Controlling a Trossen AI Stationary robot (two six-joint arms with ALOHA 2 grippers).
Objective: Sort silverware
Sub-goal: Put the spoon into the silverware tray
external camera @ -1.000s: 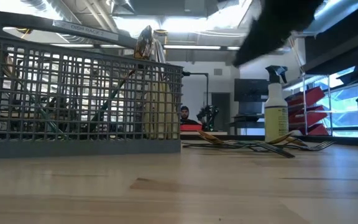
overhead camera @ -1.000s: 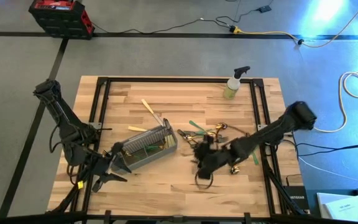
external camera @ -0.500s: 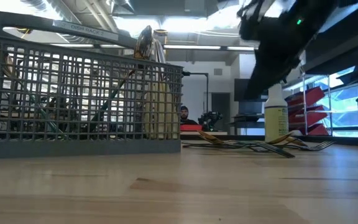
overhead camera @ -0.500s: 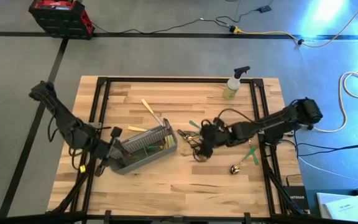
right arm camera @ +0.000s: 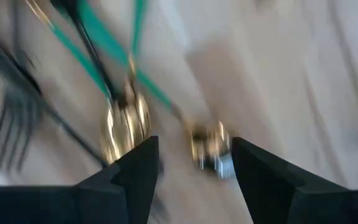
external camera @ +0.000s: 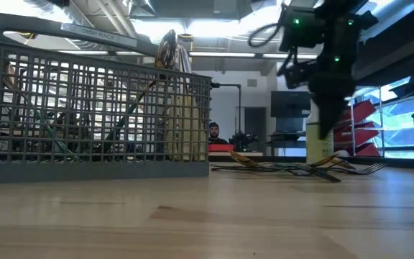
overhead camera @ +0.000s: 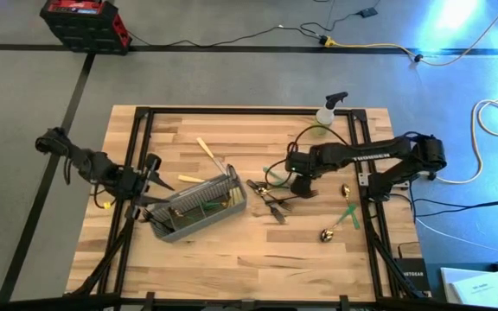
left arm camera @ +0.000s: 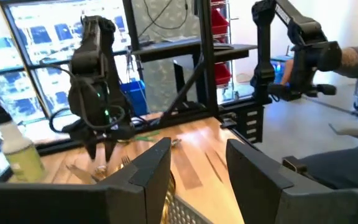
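Observation:
The silverware lies in a loose pile right of the table's middle, gold heads and green or dark handles crossing each other; the low view shows it flat on the wood. More pieces stand in the grey mesh caddy, and a gold spoon head sticks out above it. My right gripper hangs open over the pile's far right part, pointing down, with gold spoon heads below its fingers. My left gripper stands open and level at the caddy's left end, nothing between its fingers.
A yellow-green spray bottle stands at the far right. Two cream-handled pieces lie beyond the caddy. A gold spoon and a green-handled piece lie near the right edge. A black frame runs along the table's sides.
My right gripper has gone from the table's near side toward the far edge over the pile and has tipped from slanting to pointing down. My left gripper has drawn from the near left corner toward the far edge, along the caddy's left end. Both have stayed open.

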